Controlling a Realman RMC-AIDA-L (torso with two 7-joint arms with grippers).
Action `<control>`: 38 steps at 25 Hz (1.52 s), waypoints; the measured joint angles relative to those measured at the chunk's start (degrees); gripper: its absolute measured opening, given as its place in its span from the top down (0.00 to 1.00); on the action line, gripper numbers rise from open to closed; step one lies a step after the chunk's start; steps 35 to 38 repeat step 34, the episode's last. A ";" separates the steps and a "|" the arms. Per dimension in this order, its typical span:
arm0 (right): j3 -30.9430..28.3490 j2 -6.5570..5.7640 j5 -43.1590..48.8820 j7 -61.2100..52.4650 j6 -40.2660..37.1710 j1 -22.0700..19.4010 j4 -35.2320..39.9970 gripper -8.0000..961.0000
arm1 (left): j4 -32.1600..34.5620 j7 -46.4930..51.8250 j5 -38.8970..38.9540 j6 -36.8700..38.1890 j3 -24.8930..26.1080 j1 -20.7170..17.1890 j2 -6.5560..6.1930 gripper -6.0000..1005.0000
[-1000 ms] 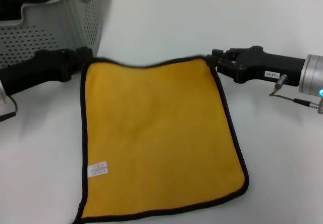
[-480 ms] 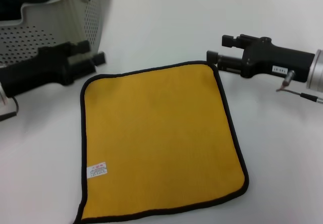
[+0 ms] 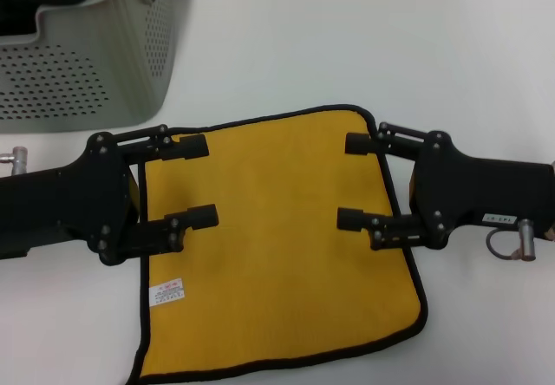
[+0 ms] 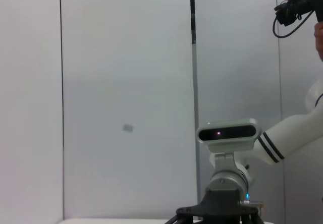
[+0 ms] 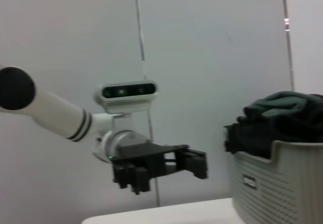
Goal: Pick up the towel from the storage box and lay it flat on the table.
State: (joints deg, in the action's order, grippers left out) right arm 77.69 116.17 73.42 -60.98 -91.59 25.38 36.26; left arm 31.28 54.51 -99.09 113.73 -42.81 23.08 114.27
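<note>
The towel (image 3: pixel 277 255) lies flat on the white table (image 3: pixel 347 47), yellow side up, with its black binding all round and a small white label (image 3: pixel 167 292) near its front left corner. My left gripper (image 3: pixel 192 182) is open and empty, held above the towel's left edge. My right gripper (image 3: pixel 355 181) is open and empty, held above the towel's right edge. The two grippers face each other. The left gripper also shows in the right wrist view (image 5: pixel 194 163). The storage box (image 3: pixel 95 64) stands at the back left.
In the right wrist view the storage box (image 5: pixel 282 183) holds a pile of dark cloths (image 5: pixel 277 123). The left wrist view shows the right arm's wrist camera (image 4: pixel 227 133) against a pale wall. Bare tabletop lies behind and to the right of the towel.
Both grippers let go of the towel's far corners and opened. They rose toward the head camera and now face each other over the towel. The towel's far edge settled flat.
</note>
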 joint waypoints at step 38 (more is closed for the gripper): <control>7.18 0.02 -2.50 -0.18 -0.87 2.75 -0.28 0.10 | -0.21 3.45 -0.12 0.34 -0.97 0.71 -1.17 0.33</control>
